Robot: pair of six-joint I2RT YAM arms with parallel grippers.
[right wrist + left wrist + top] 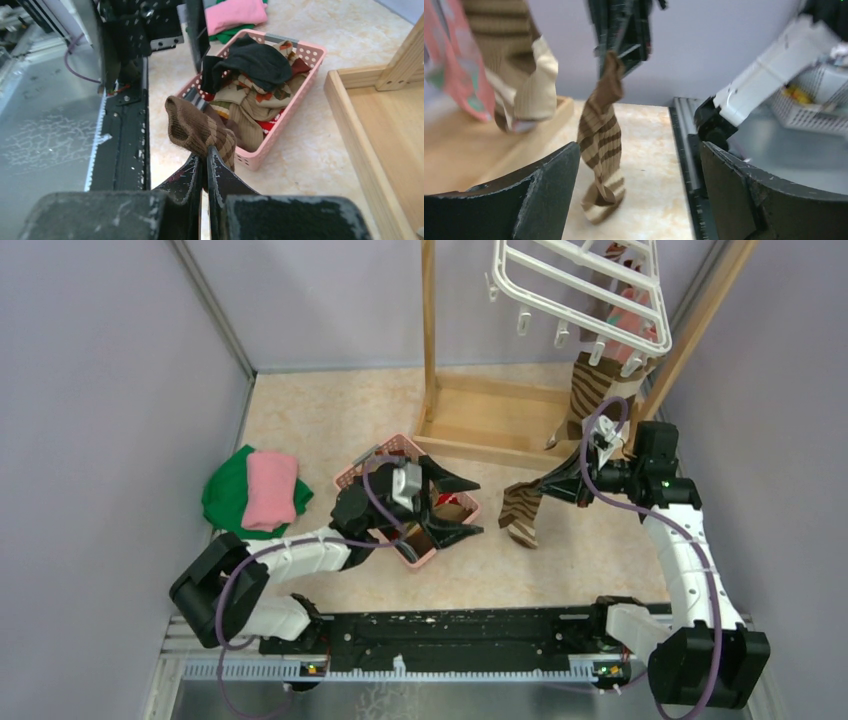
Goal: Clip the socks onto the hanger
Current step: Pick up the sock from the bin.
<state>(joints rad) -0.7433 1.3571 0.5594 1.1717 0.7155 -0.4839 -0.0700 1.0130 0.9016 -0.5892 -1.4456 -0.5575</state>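
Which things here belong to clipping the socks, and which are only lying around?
For the job:
held striped sock, shut right gripper, open left gripper, hanger, hanging striped sock, socks in the basket.

Lying about:
green and pink cloths, wooden stand, pink basket.
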